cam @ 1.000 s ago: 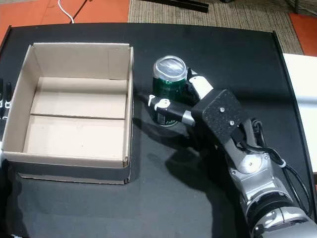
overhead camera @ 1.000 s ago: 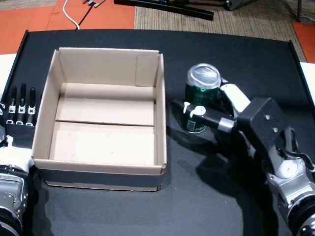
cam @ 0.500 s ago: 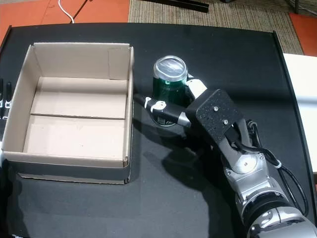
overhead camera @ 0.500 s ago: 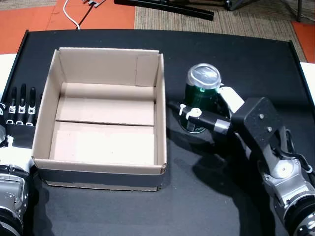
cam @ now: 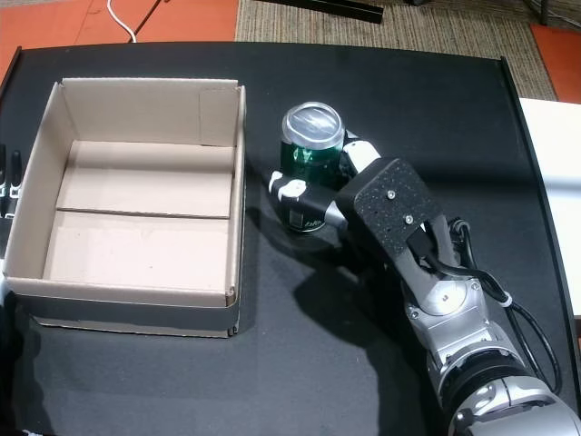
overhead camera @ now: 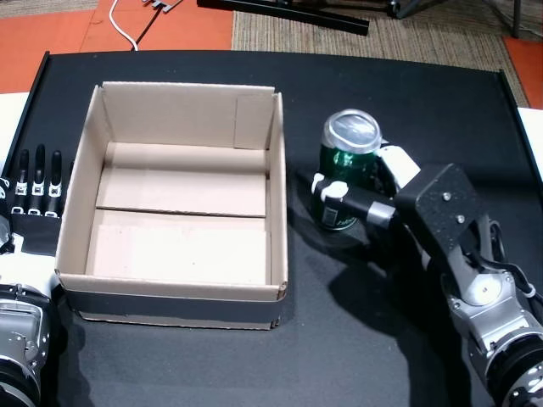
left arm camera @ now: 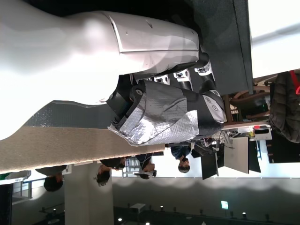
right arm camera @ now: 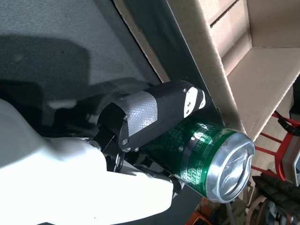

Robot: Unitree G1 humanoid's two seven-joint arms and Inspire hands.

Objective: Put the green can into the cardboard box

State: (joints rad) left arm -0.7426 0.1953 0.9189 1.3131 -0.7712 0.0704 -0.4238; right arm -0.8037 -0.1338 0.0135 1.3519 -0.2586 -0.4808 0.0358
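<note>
The green can (overhead camera: 346, 166) (cam: 311, 157) stands upright on the black table, just right of the open cardboard box (overhead camera: 178, 203) (cam: 136, 200), in both head views. My right hand (overhead camera: 373, 199) (cam: 349, 195) wraps its fingers and thumb around the can's lower body. In the right wrist view the thumb (right arm camera: 154, 115) presses on the green can (right arm camera: 206, 154), with the box's wall (right arm camera: 206, 56) close beside it. My left hand (overhead camera: 34, 191) lies flat at the table's left edge with fingers straight; the left wrist view shows the same hand (left arm camera: 164, 112).
The box is bare inside. The black table (overhead camera: 407, 93) ends at white surfaces on both sides (cam: 549, 173). Orange floor and a brown carpet (overhead camera: 356, 38) lie beyond. People stand far off in the left wrist view (left arm camera: 183, 164).
My right thumb has curled in from pointing toward the box and now presses on the can's front. The can and the left hand have stayed put.
</note>
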